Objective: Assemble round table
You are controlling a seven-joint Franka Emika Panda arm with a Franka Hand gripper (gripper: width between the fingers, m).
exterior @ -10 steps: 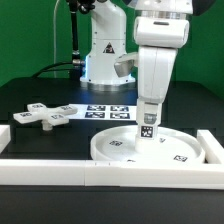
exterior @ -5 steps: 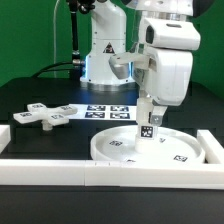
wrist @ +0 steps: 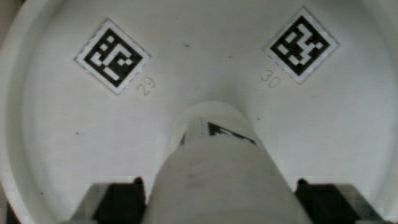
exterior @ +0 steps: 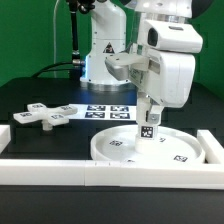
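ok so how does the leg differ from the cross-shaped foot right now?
Pose: the leg stands upright over the disc; the cross-shaped foot stands on its short stem on the black table. State: the leg is held in the gripper; the foot stands free, at the exterior view's left. Both are white and tagged.

leg (wrist: 217,150) clasped in gripper (wrist: 219,203) | disc (wrist: 196,95) beneath | four tags (wrist: 118,58) on disc

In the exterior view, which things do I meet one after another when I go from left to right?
Cross-shaped foot → marker board → short cylindrical leg, above the rimmed disc → border rail at the far right.
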